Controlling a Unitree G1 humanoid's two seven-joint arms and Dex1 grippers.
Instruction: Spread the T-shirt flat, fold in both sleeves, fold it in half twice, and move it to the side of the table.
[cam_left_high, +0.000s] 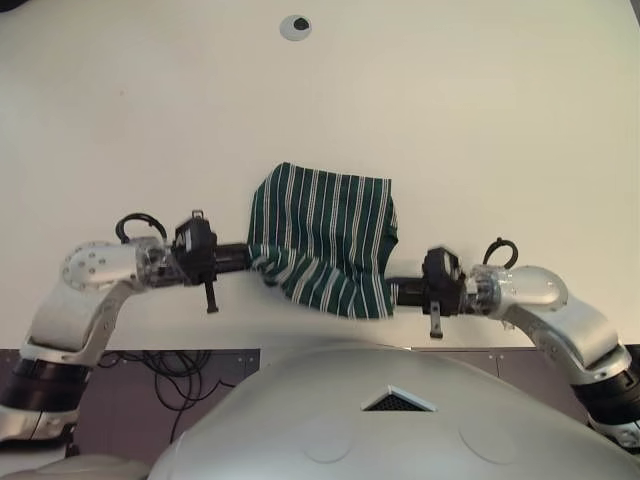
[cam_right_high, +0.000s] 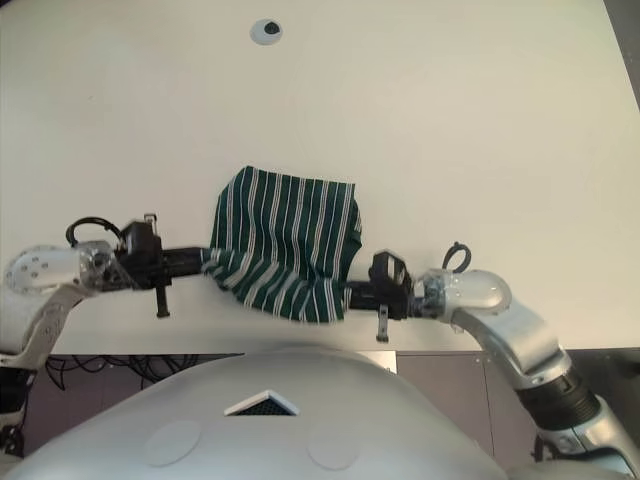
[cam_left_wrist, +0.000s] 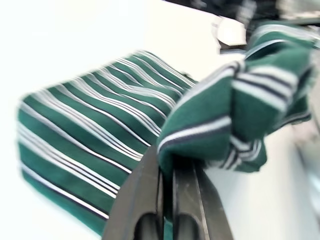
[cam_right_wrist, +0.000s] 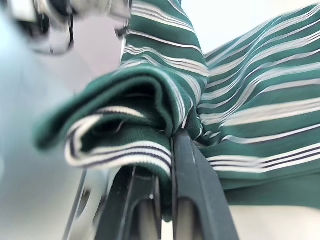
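Observation:
The green T-shirt (cam_left_high: 325, 235) with white stripes is held partly raised between my two grippers near the table's front edge. My left gripper (cam_left_high: 248, 256) is shut on the near left corner of the T-shirt (cam_left_wrist: 200, 115), with the cloth bunched between its fingers (cam_left_wrist: 145, 185). My right gripper (cam_left_high: 388, 292) is shut on the near right corner of the T-shirt (cam_right_wrist: 210, 85), the fabric pinched between its fingers (cam_right_wrist: 190, 175). Both near corners are lifted off the table while the far edge rests on it.
The white table (cam_left_high: 480, 120) stretches wide to the left, right and far side of the T-shirt. A small round grey fitting (cam_left_high: 295, 27) sits on the far part of the table. The table's front edge (cam_left_high: 150, 340) runs just under both arms.

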